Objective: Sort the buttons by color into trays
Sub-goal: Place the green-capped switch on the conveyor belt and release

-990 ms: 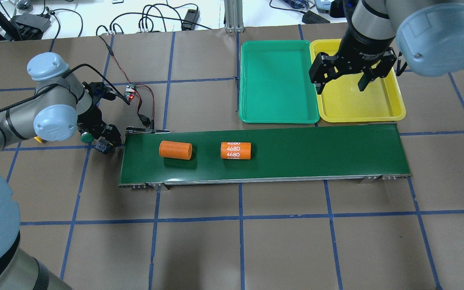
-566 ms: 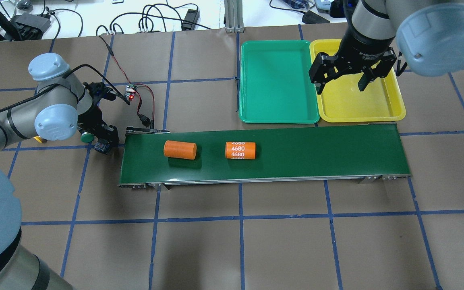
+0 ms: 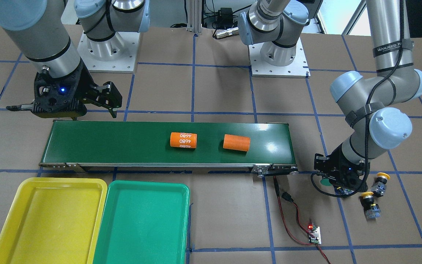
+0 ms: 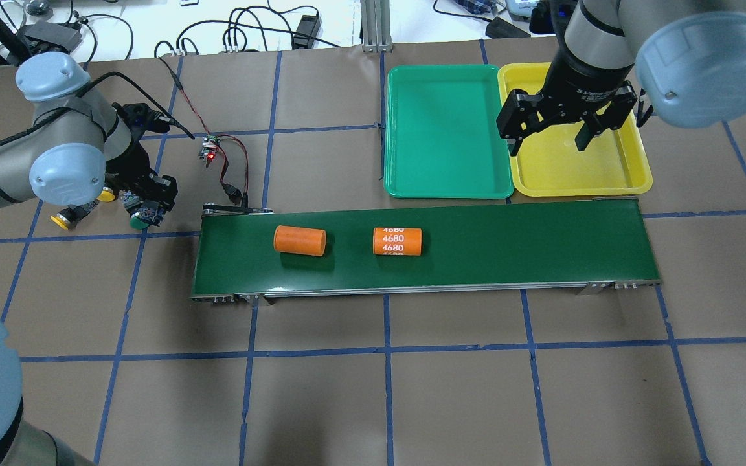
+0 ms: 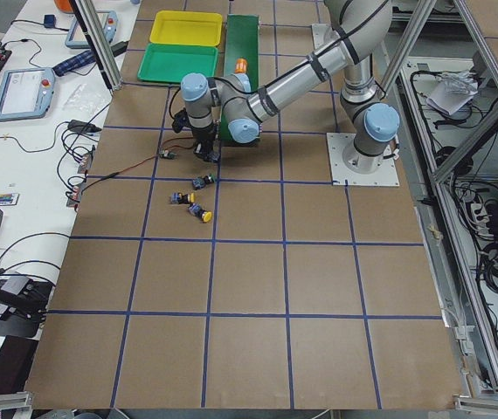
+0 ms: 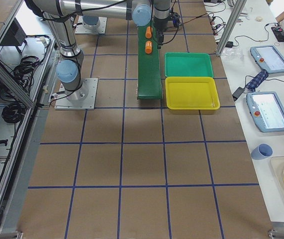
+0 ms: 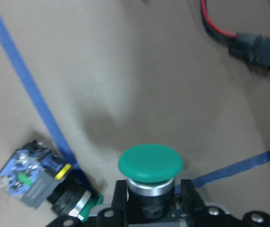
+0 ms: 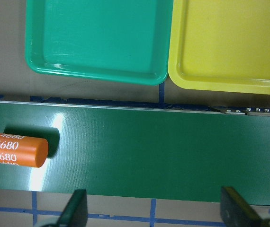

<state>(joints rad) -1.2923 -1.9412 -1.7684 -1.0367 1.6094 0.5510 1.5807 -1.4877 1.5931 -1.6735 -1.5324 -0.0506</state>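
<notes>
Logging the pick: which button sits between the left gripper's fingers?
The green-capped button gripped between the left gripper's fingers. The other green button lies on its side beside them; the yellow-capped buttons lie farther out, untouched.

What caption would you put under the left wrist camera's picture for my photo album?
Left gripper grips a green-capped button over brown paper, a second button lying beside blue tape.
</notes>
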